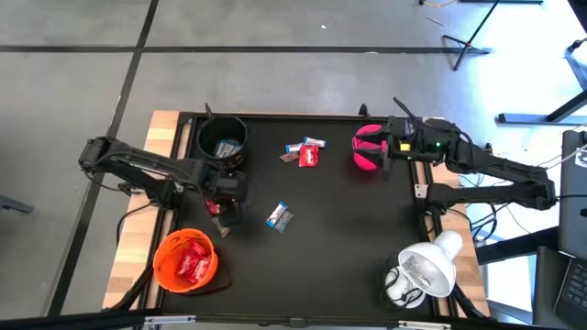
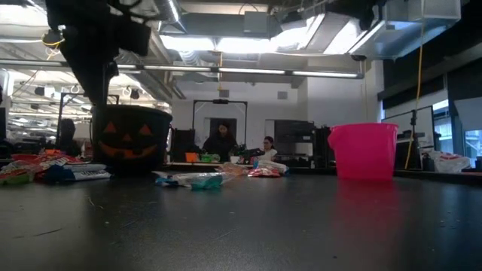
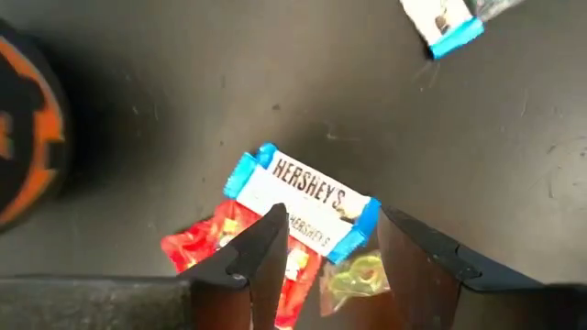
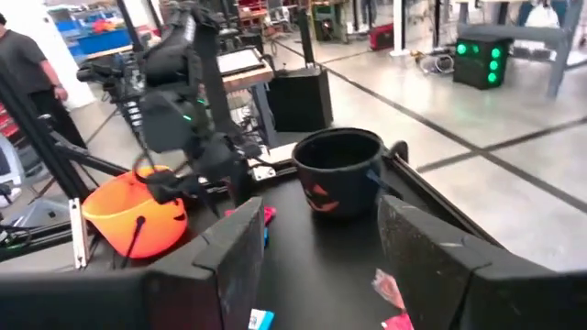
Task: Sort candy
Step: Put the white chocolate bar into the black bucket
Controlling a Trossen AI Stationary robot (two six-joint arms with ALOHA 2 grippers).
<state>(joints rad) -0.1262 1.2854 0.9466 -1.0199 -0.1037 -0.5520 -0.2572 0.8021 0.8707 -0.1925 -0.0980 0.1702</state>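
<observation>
My left gripper [image 1: 223, 203] hangs open over a small heap of candy near the table's left edge, between the black bowl [image 1: 223, 139] and the orange bowl [image 1: 188, 261]. In the left wrist view its fingers stand on either side of a blue-and-white sweet [image 3: 303, 197], which lies on a red sweet [image 3: 215, 240] and beside a greenish one [image 3: 359, 275]. Another blue-and-white sweet [image 1: 279, 215] lies mid-table beside a clear-wrapped one. A few red and blue ones [image 1: 307, 153] lie toward the far edge. My right gripper [image 4: 326, 266] is open and raised by the pink bowl [image 1: 370, 148]. My left gripper [image 3: 332, 220] comes at the heap from above, pointing down. One finger [image 3: 261, 252] overlaps the edge of the red and the blue-and-white sweet, but I cannot tell whether it touches them.
The orange bowl holds red sweets and the black bowl holds blue-and-white ones. A white lamp-like object [image 1: 426, 270] lies at the table's near right corner. Bare dark tabletop [image 1: 348, 238] stretches across the middle and near side. People stand in the room beyond.
</observation>
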